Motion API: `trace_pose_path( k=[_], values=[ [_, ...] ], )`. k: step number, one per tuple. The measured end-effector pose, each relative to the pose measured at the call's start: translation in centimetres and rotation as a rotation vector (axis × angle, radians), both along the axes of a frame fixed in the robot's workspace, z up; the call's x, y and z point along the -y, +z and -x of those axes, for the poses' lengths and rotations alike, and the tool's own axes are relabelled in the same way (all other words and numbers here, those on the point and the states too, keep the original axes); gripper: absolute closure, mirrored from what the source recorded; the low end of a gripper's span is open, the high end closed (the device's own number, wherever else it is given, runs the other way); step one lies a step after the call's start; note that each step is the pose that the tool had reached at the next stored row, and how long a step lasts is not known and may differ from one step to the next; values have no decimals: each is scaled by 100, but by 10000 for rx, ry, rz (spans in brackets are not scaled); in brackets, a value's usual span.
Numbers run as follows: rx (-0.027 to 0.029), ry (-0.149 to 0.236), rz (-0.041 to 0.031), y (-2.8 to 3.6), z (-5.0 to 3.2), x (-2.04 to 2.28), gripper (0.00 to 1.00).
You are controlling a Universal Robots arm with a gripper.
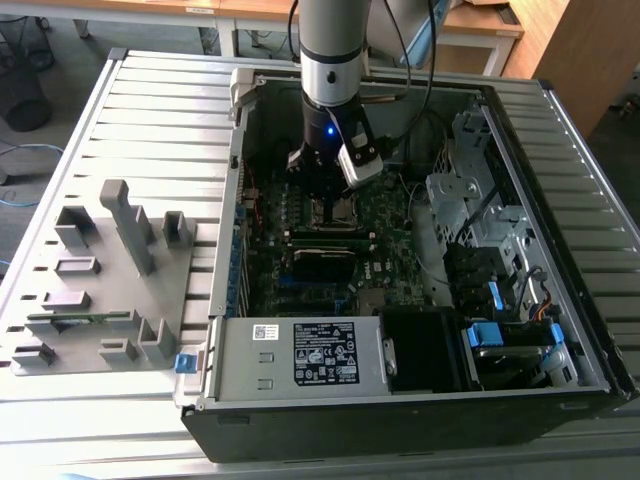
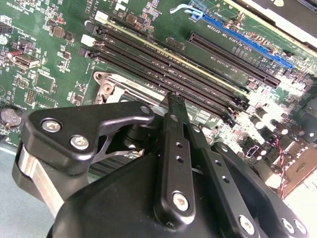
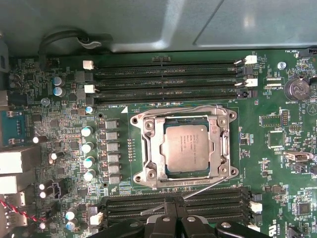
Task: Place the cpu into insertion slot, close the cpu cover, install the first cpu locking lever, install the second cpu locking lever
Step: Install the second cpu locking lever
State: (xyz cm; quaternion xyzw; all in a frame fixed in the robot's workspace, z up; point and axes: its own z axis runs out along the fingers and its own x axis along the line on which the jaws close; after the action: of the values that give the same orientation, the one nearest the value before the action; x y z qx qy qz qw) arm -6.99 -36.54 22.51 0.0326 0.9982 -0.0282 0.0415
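The cpu (image 3: 187, 148) lies flat in the insertion slot (image 3: 148, 174), framed by the closed cpu cover (image 3: 151, 133), its edges parallel to the memory slots (image 3: 168, 79) on either side. The gripper (image 3: 172, 216) hovers above the nearer slots, fingers (image 2: 177, 144) pressed together, holding nothing; the case walls (image 1: 236, 190) hem the arm in.

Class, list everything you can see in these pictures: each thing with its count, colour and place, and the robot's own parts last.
computer case: one, grey and black, open, on the slatted table.
slatted table: one, grey, beneath the case.
fixture block: one, grey, at the exterior view's left of the case.
motherboard: one, green, inside the case.
cpu: one, silver-grey, seated in the insertion slot.
cpu cover: one, silver, lying flat around the cpu.
memory slots: several, black, either side of the socket.
arm: one, grey, above the motherboard.
gripper: one, black, near the socket.
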Motion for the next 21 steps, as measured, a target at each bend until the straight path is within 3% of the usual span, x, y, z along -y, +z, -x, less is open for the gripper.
trace_pose_path(
  k=[10, 12, 21],
  values=[
    [-1, 1, 1, -19, 0, 0, 90],
    [0, 0, 0, -64, 0, 0, 90],
    [0, 0, -1, -105, 24, 0, 90]
  ],
)
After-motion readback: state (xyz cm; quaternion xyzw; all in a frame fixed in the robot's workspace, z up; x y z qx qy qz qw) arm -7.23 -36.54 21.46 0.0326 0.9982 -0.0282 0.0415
